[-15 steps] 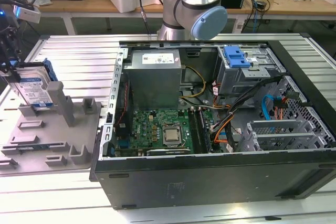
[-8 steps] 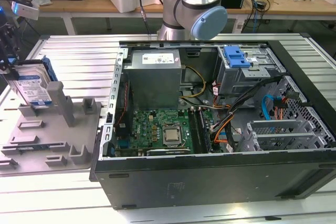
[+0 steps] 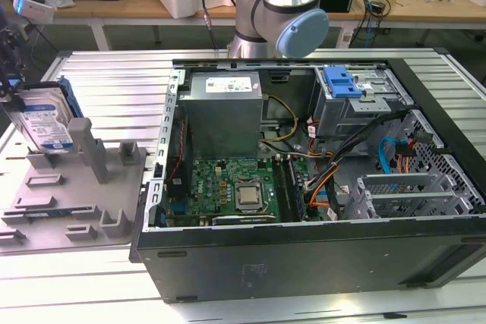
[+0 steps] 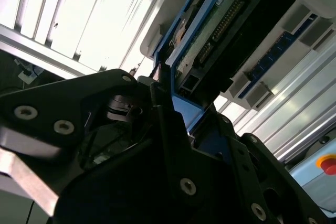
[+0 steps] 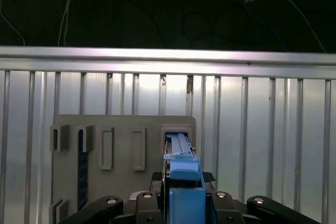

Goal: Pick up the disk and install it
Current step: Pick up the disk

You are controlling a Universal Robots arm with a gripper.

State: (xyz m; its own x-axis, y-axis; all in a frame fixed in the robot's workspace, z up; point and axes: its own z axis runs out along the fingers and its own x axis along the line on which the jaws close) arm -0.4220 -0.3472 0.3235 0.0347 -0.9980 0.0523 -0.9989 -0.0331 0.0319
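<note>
**Disk held at fixture**

Exterior view: the disk (image 3: 47, 121) stands on edge at the grey fixture (image 3: 76, 195), on the exterior view's left, apart from the open case (image 3: 304, 263).
Second wrist view: the gripper (image 4: 190, 111) jaws clamp the disk (image 4: 220, 30).
First wrist view: the disk (image 5: 181, 174) points edge-on at a slot (image 5: 178, 132).

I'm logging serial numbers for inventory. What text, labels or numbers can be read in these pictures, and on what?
Label on the disk: white and blue, print too small to read.
White sticker on the power supply: print too small to read.
No other text can be read.
</note>
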